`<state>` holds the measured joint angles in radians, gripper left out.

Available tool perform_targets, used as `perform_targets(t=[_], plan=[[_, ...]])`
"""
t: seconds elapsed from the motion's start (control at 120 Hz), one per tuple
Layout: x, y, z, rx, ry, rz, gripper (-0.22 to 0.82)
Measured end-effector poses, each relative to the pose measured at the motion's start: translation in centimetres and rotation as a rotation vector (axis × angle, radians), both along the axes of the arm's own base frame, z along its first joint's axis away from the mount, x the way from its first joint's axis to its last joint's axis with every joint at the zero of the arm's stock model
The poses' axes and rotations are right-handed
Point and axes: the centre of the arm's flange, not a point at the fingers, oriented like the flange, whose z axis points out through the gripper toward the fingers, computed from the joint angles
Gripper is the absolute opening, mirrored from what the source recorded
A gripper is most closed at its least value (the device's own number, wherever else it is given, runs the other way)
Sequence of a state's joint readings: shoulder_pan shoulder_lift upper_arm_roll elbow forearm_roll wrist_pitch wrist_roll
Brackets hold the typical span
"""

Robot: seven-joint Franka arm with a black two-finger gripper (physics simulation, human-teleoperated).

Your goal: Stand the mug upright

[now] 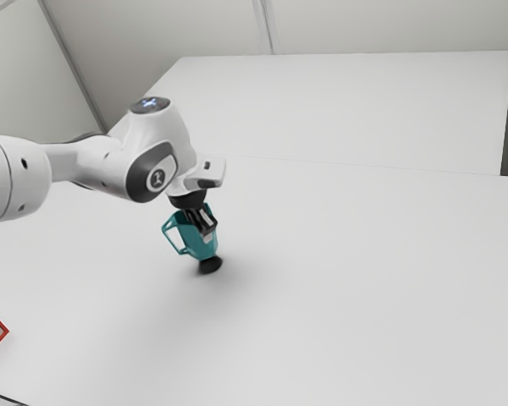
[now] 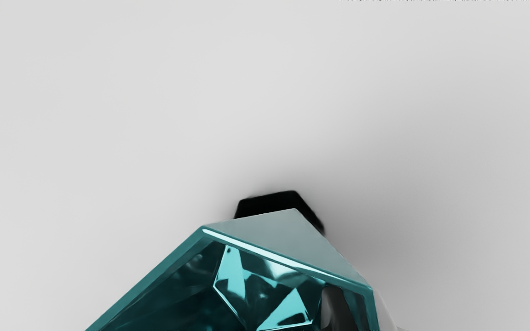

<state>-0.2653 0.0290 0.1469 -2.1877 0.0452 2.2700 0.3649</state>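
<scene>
teal mug leaned below the hand, mouth up, base toward the exterior view's right; the hand pinched its wall.

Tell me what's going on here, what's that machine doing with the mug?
A white robot arm has a teal mug in its black claw, with one finger inside the mug and the other outside. The job is to set the mug upright. Right now its opening faces up, but it leans a bit, and the claw hasn't let go. I can't tell whether its bottom touches the white table.
</scene>
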Motion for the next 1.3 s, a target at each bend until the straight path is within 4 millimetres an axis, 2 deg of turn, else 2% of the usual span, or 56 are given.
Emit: perform_targets(t=[0.267,0.542,0.658,0.867,1.108,1.3], plan=[[-0.8,-0.7,-2.1,0.014,-0.013,0.017,-0.17],[-2.4,-0.8,-2.3,0.012,-0.051,0.028,-0.18],[-3.1,-0.8,-3.0,0.009,-0.055,0.035,-0.18],[-3.3,-0.8,-3.5,0.004,-0.068,0.051,-0.17],[-3.2,-0.6,-3.4,-0.005,-0.075,0.064,-0.02],[-3.2,-0.3,-3.4,-0.006,-0.077,0.069,0.14]])
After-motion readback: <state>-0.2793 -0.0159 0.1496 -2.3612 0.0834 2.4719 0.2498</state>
